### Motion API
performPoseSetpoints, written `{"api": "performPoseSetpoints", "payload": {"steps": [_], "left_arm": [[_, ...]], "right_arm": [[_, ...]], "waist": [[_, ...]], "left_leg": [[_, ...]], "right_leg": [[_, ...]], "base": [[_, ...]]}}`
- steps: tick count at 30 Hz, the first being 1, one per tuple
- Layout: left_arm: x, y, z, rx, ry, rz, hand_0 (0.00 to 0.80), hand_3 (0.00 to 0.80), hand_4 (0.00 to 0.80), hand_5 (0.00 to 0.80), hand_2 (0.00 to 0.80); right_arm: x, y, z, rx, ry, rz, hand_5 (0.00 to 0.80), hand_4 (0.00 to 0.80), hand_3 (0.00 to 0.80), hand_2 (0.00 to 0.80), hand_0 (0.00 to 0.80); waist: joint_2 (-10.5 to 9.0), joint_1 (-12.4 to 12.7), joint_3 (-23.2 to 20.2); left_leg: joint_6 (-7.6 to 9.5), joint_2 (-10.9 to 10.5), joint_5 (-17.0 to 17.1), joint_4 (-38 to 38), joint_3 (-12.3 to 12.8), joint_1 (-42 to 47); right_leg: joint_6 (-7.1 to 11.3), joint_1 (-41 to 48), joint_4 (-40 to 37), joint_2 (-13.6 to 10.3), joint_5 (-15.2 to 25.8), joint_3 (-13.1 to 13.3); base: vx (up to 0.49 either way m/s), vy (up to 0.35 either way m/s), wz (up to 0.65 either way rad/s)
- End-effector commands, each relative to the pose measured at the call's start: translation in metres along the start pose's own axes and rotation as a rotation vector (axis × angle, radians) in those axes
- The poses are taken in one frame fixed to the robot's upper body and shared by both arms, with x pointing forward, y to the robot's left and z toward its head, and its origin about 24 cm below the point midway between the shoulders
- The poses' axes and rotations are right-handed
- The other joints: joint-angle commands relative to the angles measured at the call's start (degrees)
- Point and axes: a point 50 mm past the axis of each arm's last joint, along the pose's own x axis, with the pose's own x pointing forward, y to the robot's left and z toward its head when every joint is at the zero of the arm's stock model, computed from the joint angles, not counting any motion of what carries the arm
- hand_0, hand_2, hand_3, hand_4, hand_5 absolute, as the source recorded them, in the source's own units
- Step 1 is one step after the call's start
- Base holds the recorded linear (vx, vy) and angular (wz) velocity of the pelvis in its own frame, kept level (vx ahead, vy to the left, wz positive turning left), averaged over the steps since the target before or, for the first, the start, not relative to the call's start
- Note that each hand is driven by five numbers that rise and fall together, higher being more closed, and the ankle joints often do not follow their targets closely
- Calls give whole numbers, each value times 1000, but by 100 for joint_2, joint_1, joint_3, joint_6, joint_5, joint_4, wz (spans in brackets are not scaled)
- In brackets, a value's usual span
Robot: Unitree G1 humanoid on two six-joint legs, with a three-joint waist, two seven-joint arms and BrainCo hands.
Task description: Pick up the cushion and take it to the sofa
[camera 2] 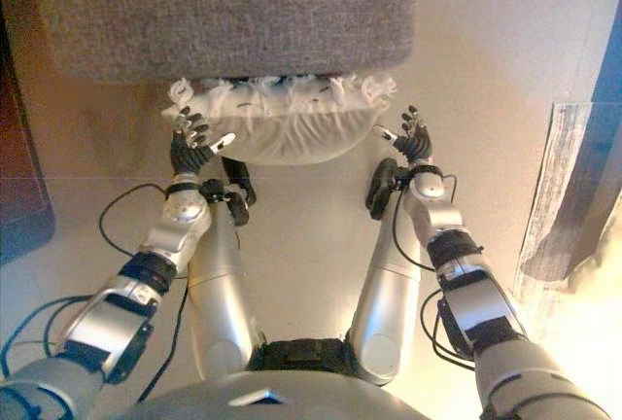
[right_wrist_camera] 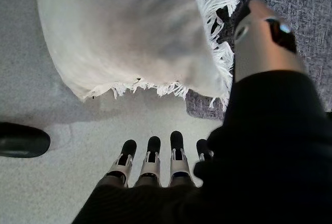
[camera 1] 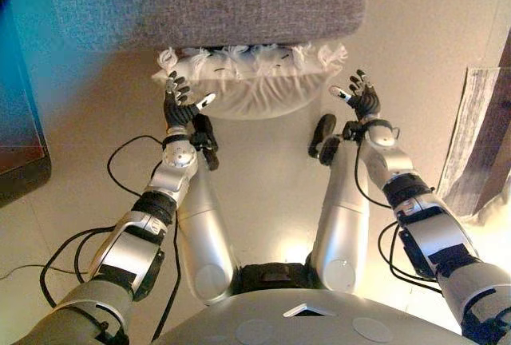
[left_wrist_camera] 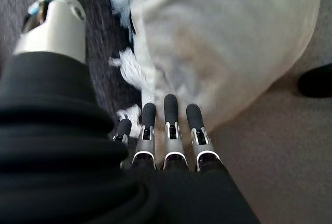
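A white cushion (camera 1: 255,81) with fringed edges lies on the floor against the front of the grey fabric sofa (camera 1: 207,1). My left hand (camera 1: 182,104) is open at the cushion's left end. In the left wrist view its fingertips (left_wrist_camera: 170,110) are at the cushion's edge (left_wrist_camera: 223,42), touching or nearly so. My right hand (camera 1: 359,96) is open beside the cushion's right end, a short gap away. In the right wrist view its straight fingers (right_wrist_camera: 150,149) hover over the floor, apart from the cushion (right_wrist_camera: 119,32). Neither hand holds anything.
A dark piece of furniture (camera 1: 20,121) stands at the far left. A rug with pale and dark brown patches is at the right edge. Beige floor (camera 1: 271,177) lies between my arms and the cushion.
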Motion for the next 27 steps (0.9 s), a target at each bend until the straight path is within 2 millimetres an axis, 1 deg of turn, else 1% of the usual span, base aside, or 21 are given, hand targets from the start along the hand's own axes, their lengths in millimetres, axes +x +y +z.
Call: {"api": "performPoseSetpoints", "payload": {"steps": [1,3,6,10,13,17,20,23,27], "left_arm": [[-11,3,-26,1,133,-47,0,0,0,0,0],[-13,4,-34,-38,190,-42,0,0,0,0,0],[-7,9,-35,-128,229,10,0,0,0,0,0],[9,15,-23,-266,256,75,0,0,0,0,0],[17,17,-15,-333,274,118,0,0,0,0,0],[22,21,-13,-369,301,180,0,0,0,0,0],[25,23,-9,-370,265,204,0,0,0,0,0],[23,16,-5,-350,234,170,0,0,0,0,0],[18,10,-5,-324,218,139,0,0,0,0,0]], "right_arm": [[3,-19,25,15,-68,3,0,0,0,0,0],[4,-21,29,5,-65,26,0,0,0,0,0],[4,-20,31,-14,-57,53,0,0,0,0,0],[5,-17,31,-25,-45,83,0,0,0,0,0],[6,-12,30,-16,-39,97,0,0,0,0,0],[5,-11,25,-13,-27,103,0,0,0,0,0],[4,-11,23,4,-20,101,0,0,0,0,0],[2,-9,19,19,-16,100,0,0,0,0,0],[-2,-7,13,65,-12,85,0,0,0,0,0]], "waist": [[248,18,-27],[239,-3,-36],[225,-64,-35],[181,-159,-78],[134,-213,-114],[79,-243,-141],[34,-244,-123],[15,-220,-98],[-19,-175,-56]], "left_leg": [[229,14,-793,698,415,-78],[237,48,-815,822,418,-190],[249,117,-843,1072,393,-400],[267,200,-946,1563,305,-853],[267,229,-994,1818,240,-1128],[267,234,-1029,2000,168,-1329],[269,236,-1073,2145,114,-1452],[274,201,-1081,2187,74,-1513],[286,139,-1065,2111,57,-1504]], "right_leg": [[92,-280,-89,-54,578,156],[89,-398,49,-68,550,162],[96,-612,340,-85,473,237],[111,-1053,802,-109,347,371],[124,-1317,1027,-106,294,441],[132,-1481,1161,-125,252,486],[128,-1570,1242,-136,228,523],[128,-1622,1261,-135,244,540],[142,-1610,1216,-134,279,517]], "base": [[9,-42,24],[14,-26,20],[26,9,15],[14,7,5],[0,0,0],[26,12,2],[33,2,1],[19,0,-2],[0,0,0]]}}
